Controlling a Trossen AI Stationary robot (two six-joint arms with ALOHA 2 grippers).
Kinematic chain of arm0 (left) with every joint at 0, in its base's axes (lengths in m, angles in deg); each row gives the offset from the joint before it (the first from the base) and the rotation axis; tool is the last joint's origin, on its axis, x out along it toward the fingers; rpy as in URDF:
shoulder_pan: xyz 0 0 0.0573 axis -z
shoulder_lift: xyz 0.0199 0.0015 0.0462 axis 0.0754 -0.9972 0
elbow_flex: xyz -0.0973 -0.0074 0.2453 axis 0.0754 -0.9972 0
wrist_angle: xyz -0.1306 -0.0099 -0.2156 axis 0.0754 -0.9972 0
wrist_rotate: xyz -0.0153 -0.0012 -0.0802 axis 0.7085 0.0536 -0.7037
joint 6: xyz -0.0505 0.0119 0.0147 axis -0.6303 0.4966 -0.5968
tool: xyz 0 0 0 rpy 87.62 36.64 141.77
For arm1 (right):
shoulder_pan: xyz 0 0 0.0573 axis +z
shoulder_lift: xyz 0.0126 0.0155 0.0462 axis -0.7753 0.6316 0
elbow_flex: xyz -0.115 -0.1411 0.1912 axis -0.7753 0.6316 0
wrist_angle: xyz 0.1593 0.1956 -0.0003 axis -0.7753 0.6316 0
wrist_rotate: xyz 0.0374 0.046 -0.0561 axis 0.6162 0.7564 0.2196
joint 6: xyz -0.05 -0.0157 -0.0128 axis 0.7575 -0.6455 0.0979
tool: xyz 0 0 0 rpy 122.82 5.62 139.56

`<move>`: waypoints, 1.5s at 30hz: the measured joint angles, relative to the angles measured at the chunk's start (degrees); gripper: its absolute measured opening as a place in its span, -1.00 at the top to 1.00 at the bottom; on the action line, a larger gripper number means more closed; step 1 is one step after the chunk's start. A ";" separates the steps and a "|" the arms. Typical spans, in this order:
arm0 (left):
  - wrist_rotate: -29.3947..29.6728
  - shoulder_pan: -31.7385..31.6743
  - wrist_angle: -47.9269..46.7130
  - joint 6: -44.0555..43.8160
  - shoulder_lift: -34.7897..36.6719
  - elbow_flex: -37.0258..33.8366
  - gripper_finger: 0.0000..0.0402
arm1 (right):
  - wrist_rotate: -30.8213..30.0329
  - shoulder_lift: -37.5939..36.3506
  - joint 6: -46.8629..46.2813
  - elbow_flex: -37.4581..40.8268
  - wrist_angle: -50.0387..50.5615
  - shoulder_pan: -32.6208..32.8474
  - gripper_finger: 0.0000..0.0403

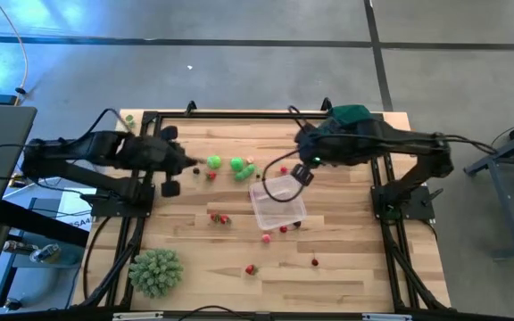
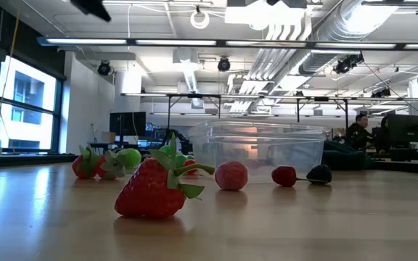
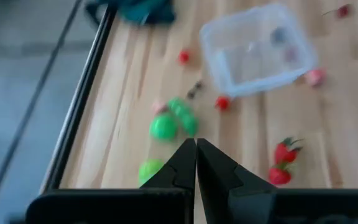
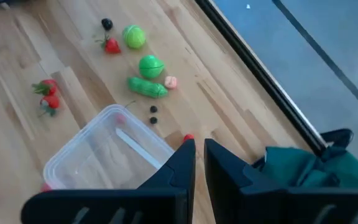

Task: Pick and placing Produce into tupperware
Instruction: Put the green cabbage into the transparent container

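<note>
The clear tupperware (image 1: 278,200) (image 4: 107,152) stands on its base in the middle of the wooden table; I see nothing inside it. The produce lies scattered around it: green pieces (image 1: 237,165) (image 4: 143,65) to its far left, strawberries (image 1: 219,218) (image 2: 154,190) to its near left, and red berries (image 1: 284,229) at its near side. My right gripper (image 1: 303,174) (image 4: 199,149) hangs above the box's far right corner, shut but for a thin slit, with nothing between its fingers. My left gripper (image 1: 190,163) (image 3: 196,149) is shut and bare above the table, left of the green pieces.
A spiky pale-green ball (image 1: 156,271) sits near the front left corner. A dark green cloth (image 1: 351,114) lies at the far right edge. Black frame rails (image 1: 141,214) run along the left, right and far sides of the table. Bare wood (image 1: 346,276) lies at the front right.
</note>
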 joint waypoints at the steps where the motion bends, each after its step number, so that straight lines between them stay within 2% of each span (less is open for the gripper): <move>1: -0.47 -2.28 -0.83 -0.97 -0.72 0.00 0.97 | -0.03 -1.25 -0.90 1.57 -0.60 0.39 0.88; 6: -4.58 -13.62 -1.94 -6.44 -5.02 0.00 0.97 | -0.06 -7.97 -6.01 11.87 -3.75 2.86 0.88; 10: -7.68 -20.31 -1.71 -11.41 -9.63 0.00 0.97 | 0.18 -14.57 -10.85 21.94 -6.21 4.81 0.87; 17: -13.41 -25.79 -0.88 -11.56 -18.71 0.00 0.97 | 0.72 -29.45 -8.07 38.07 -20.89 8.94 0.84; 22: -17.70 -26.44 0.95 -7.04 -23.30 0.00 0.97 | 6.09 -38.56 -3.61 46.38 -26.11 10.36 0.84; 27: -17.87 -26.40 3.07 -7.30 -25.14 0.00 0.97 | 12.52 -43.51 5.59 50.87 -27.53 10.46 0.84; 33: -17.84 -26.29 3.67 -11.77 -26.20 0.00 0.97 | 13.38 -44.65 19.65 52.69 -27.06 10.42 0.84; 42: -14.50 -26.29 3.59 -21.94 -29.60 0.00 0.97 | 10.45 -44.50 25.52 52.97 -26.42 10.31 0.84; 45: -14.55 -26.29 3.60 -22.50 -30.51 0.00 0.97 | 10.44 -44.52 25.15 52.97 -26.43 10.24 0.84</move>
